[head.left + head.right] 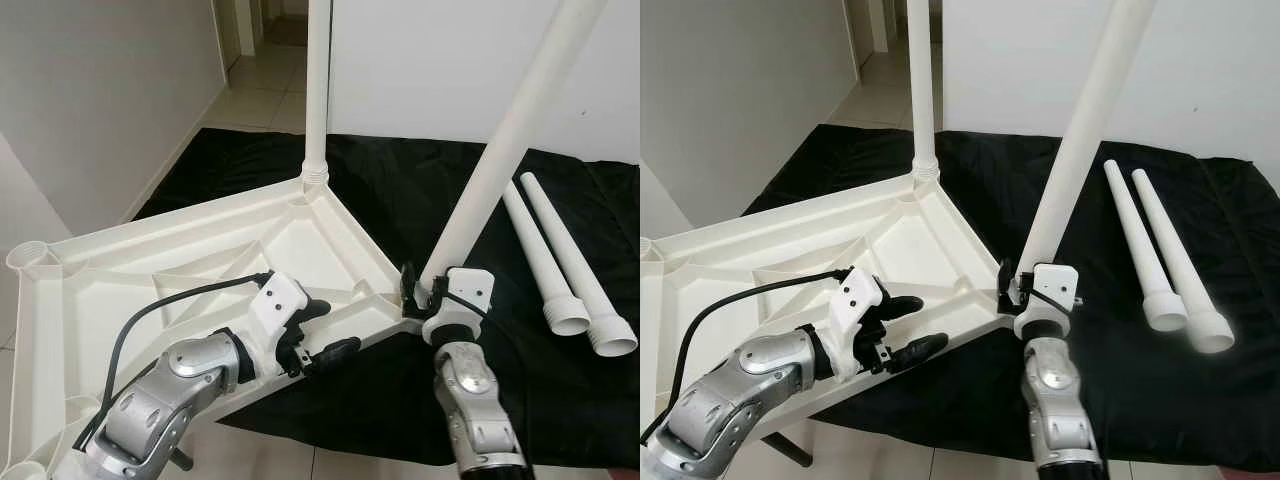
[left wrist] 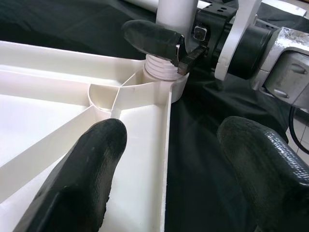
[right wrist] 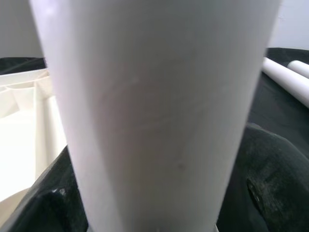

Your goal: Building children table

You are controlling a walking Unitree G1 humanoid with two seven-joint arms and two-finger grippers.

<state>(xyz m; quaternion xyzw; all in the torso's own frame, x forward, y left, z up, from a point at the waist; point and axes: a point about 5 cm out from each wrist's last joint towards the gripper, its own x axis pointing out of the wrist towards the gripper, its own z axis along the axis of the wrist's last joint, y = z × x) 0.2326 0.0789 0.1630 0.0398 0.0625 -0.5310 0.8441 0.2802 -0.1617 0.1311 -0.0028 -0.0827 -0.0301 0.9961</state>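
- Two legs stand in the upturned tabletop [image 1: 200,250]: one upright leg [image 1: 318,90] seated in the far corner socket, and one tilted leg [image 1: 500,150] entering the near corner socket [image 2: 161,79].
- Landmark: the near corner socket. All places below refer to it.
- Right gripper [image 1: 420,290] is closed on the tilted leg just above the socket; the threaded end [image 2: 161,67] sits at the socket mouth, not fully seated.
- Left gripper [image 1: 315,335] is spread wide and holds nothing; its fingers [image 2: 77,179] straddle the tabletop rim just beside the socket.
- Two spare legs [image 1: 560,260] lie side by side on the black cloth [image 1: 400,190], well apart from the socket, beyond the right gripper.
- Handling, by judgement: the legs look like light, hollow, rigid plastic with a smooth, slippery skin. Grip low, near the threaded end, to limit leverage.
- The tabletop appears light and may shift; brace it at the rim beside the socket.
- Risk: a tilted leg may cross-thread. Align it upright before turning.
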